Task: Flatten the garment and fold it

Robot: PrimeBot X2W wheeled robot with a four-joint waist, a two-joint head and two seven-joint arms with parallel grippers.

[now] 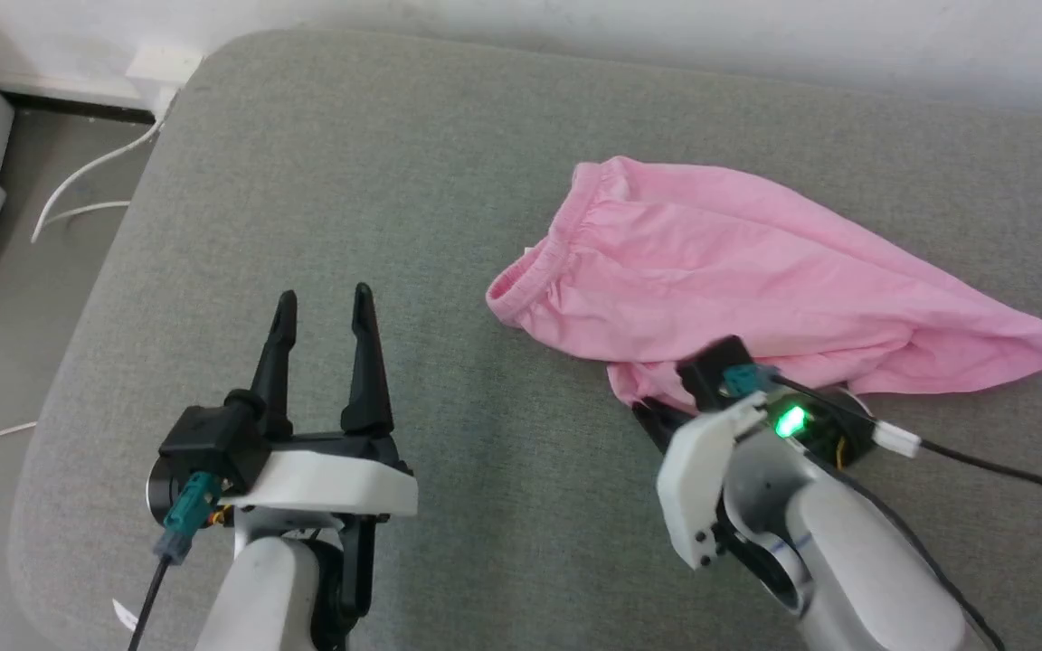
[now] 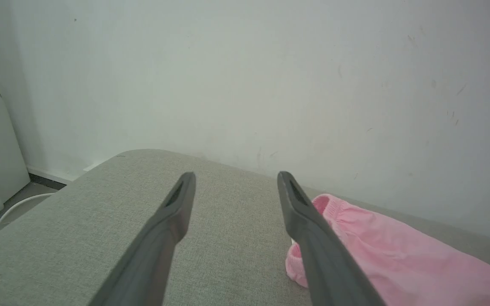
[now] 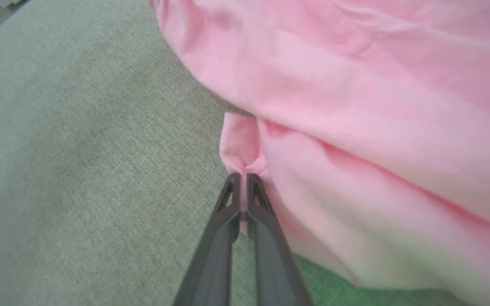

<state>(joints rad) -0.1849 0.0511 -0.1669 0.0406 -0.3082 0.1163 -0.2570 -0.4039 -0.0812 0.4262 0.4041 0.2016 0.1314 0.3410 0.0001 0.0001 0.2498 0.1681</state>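
R gripper (image 3: 242, 176) pinching garment (image 1: 756, 280) hem edge; L gripper (image 1: 322, 303) apart, open.

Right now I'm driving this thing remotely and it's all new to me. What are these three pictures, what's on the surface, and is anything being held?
You are looking at a two-armed robot over a grey cushioned surface. The head view looks down from its head; each of the other two looks along one arm's fingers. The left tool is open and holds nothing; its wrist view shows its two dark fingers spread over the cushion. A pink garment lies crumpled, its gathered waistband toward the left arm. The right tool is shut on a hemmed edge of the garment, as its wrist view shows. In the head view its fingertips show at the garment's near edge.
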